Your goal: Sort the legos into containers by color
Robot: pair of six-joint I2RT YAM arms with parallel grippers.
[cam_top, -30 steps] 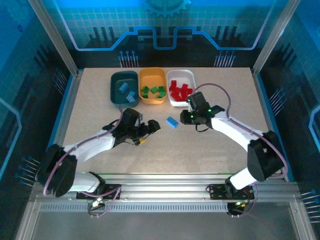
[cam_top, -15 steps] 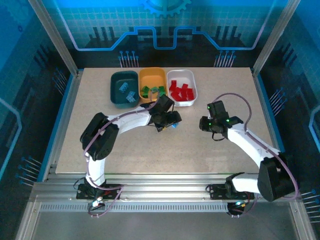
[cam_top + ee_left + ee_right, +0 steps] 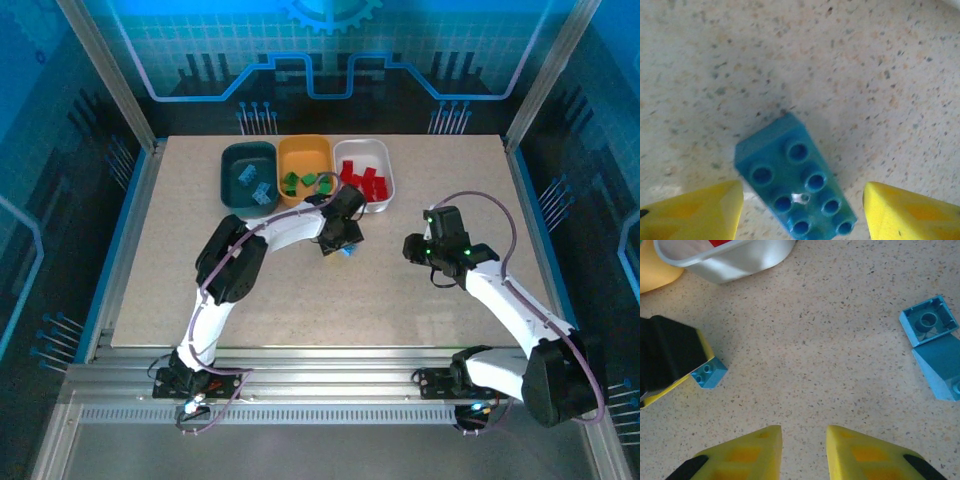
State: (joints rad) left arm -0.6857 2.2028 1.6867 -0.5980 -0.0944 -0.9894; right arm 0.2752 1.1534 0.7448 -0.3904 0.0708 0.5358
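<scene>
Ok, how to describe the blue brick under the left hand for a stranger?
Find the white tub of red bricks at the far side of the table. Just in front of it, the left hand hangs over a light blue brick. Unlike those, it lies on bare table between yellow fingers, studs up.

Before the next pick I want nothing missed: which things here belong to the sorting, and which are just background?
Job: studs-up blue brick; upturned blue brick; blue slope piece; teal tub; orange tub; white tub; red bricks; green bricks; sorted blue bricks.
Not the job: purple cable; frame rail; blue backdrop.
</scene>
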